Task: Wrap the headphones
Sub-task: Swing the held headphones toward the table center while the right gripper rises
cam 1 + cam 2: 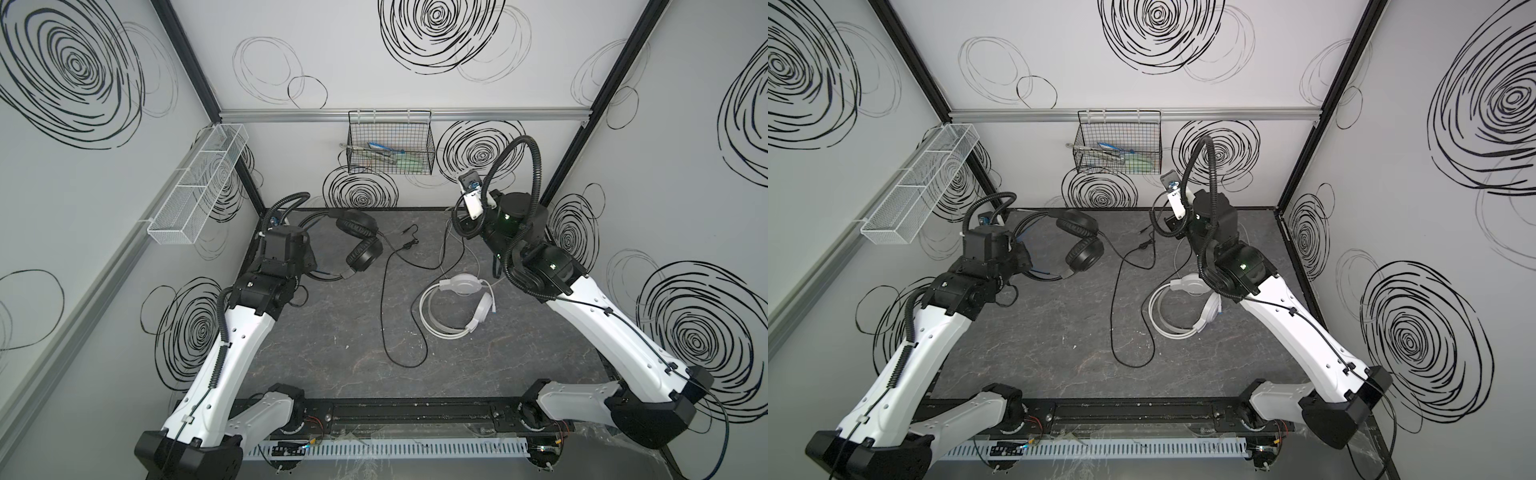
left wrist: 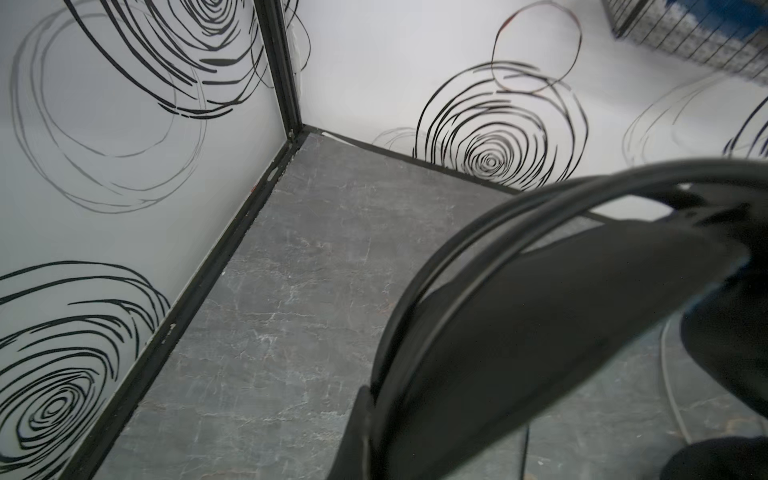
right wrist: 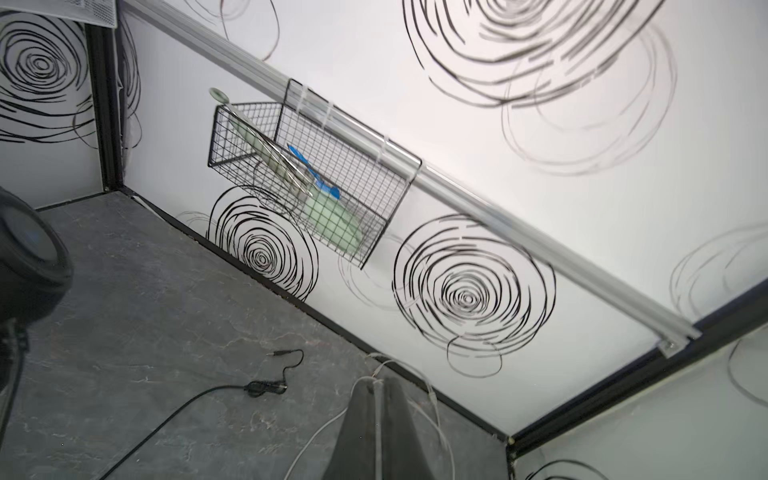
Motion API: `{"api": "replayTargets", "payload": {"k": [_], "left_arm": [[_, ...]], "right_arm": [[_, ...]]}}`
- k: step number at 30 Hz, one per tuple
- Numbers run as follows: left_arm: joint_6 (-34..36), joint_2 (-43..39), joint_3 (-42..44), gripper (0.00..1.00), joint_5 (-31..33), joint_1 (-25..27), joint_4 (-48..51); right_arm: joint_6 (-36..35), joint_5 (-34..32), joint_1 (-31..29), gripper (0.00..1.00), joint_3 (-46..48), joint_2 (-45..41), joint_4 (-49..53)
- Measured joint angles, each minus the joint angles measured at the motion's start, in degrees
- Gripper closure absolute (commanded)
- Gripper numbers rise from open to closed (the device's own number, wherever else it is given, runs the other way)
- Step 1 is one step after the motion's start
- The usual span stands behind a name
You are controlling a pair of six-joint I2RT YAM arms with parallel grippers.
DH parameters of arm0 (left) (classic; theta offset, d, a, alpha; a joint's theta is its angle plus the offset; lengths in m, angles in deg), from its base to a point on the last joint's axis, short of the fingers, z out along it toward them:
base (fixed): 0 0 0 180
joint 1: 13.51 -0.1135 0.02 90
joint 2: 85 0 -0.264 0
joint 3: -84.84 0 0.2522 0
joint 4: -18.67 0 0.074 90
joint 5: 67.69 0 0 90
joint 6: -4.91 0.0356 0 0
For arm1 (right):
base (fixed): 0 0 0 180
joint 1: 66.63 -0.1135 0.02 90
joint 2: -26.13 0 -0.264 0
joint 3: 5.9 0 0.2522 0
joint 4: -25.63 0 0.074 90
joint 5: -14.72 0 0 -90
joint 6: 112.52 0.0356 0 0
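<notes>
Right wrist: right gripper [image 3: 376,401] pinching white cable [image 3: 323,424], raised near back wall in both top views. Left wrist: left gripper [image 1: 308,261] shut, black headset [image 2: 540,311] close, grip unclear.

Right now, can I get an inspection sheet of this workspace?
Surface: dark marbled tabletop, white headset and cables on it.
Job's things: black headset back left, headband raised; white headset lying right of centre.
Clutter: nothing seen.
Grippers: left gripper shut, apparently on the black headset's headband; right gripper shut on the white cable.
Cables: black cable sprawls loose across the middle; neither wrapped.
Surroundings: black wire basket holding utensils on back wall; white mesh tray on left wall.
</notes>
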Motion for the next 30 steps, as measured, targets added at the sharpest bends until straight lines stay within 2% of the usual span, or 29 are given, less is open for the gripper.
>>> {"api": "replayTargets", "payload": {"k": [6,10,21,30], "left_arm": [[7.87,0.74,2.93,1.00,0.07,4.57,-2.51],[12.33,0.79,3.04,1.00,-2.56,9.66,-6.03],[18.21,1.05,6.69,1.00,-14.03,17.31,-10.12],[18.78,-0.22,8.28,1.00,-23.04,26.40,-10.91]], "right_arm": [[-9.73,-4.24,-10.86,1.00,-6.60,6.54,-3.32],[-11.87,-3.96,-14.62,1.00,-8.79,9.97,-3.41],[-10.95,-3.30,-14.69,0.99,-9.57,10.99,-1.84],[-3.30,0.28,-10.58,1.00,-9.46,11.61,2.45]]}}
